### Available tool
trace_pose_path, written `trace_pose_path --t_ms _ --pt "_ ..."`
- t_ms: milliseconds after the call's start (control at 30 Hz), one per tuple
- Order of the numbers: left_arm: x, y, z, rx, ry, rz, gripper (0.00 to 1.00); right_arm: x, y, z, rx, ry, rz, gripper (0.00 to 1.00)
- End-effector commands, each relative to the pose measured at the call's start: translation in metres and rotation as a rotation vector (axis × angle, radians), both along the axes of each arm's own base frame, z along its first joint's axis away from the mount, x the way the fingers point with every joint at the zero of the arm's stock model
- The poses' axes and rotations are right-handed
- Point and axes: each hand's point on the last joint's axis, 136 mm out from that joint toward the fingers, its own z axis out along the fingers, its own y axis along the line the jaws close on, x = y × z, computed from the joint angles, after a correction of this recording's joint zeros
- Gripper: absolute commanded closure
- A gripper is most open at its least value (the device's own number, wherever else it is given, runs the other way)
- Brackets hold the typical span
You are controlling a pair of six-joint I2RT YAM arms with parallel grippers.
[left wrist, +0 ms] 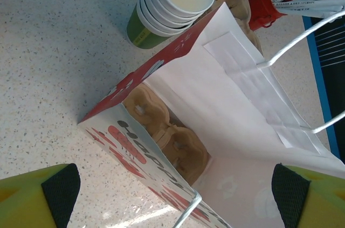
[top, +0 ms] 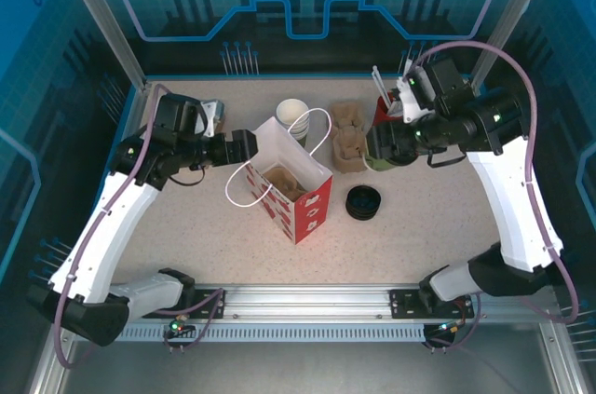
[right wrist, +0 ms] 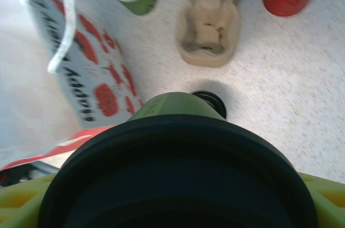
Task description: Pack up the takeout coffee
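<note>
The takeout coffee (right wrist: 175, 109), green-bodied with a black lid, is clamped between the yellow fingers (right wrist: 19, 206) of my right gripper (right wrist: 172, 201). From above, the right gripper (top: 386, 144) holds the cup (top: 376, 162) above the table, right of the red-and-white paper bag (top: 296, 187). The bag stands open with a brown cup carrier (left wrist: 167, 136) lying inside. My left gripper (top: 244, 145) sits at the bag's left rim. In the left wrist view the left gripper (left wrist: 175, 193) is open, with the bag's near corner between its spread fingers.
A stack of lidless cups (top: 294, 117) stands behind the bag. A second cardboard carrier (top: 349, 140) lies beside it. A red holder of stirrers (top: 384, 110) sits at the back right. Loose black lids (top: 363, 202) lie right of the bag.
</note>
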Motion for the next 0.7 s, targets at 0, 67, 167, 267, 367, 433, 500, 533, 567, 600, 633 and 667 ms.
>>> trace_pose_path --t_ms 0,67,167,267,367,433,500,533,567,600,633,667 --pt "0.007 -0.002 -0.003 -0.032 0.027 0.034 0.06 -0.021 0.011 0.005 -0.015 0.06 0.017 0.15" --pt "0.009 -0.002 -0.004 -0.035 0.039 0.045 0.07 -0.022 0.024 0.016 0.005 0.033 0.044 0.16" --pt "0.014 -0.002 -0.005 -0.031 0.046 0.051 0.08 -0.024 0.049 0.025 0.043 0.012 0.102 0.16" --pt "0.018 -0.004 -0.008 -0.028 0.06 0.053 0.1 -0.026 0.073 0.026 0.074 0.011 0.155 0.17" --pt "0.021 -0.006 -0.011 -0.033 0.075 0.055 0.11 -0.029 0.099 0.025 0.112 0.021 0.208 0.17" --pt "0.023 -0.006 -0.015 -0.033 0.085 0.055 0.11 -0.03 0.115 0.024 0.13 0.024 0.241 0.17" --pt "0.024 -0.008 -0.018 -0.034 0.095 0.053 0.12 -0.031 0.129 0.022 0.143 0.027 0.268 0.17" --pt "0.024 -0.008 -0.02 -0.034 0.1 0.053 0.12 -0.03 0.134 0.021 0.146 0.029 0.276 0.18" --pt "0.024 -0.008 -0.021 -0.034 0.105 0.052 0.13 -0.03 0.139 0.02 0.149 0.032 0.284 0.18" --pt "0.025 -0.009 -0.023 -0.035 0.11 0.051 0.13 -0.03 0.143 0.017 0.145 0.034 0.292 0.17" --pt "0.024 -0.009 -0.024 -0.036 0.113 0.051 0.13 -0.029 0.146 0.015 0.14 0.037 0.295 0.18" --pt "0.024 -0.009 -0.025 -0.038 0.117 0.052 0.13 -0.028 0.15 0.013 0.138 0.039 0.3 0.17"
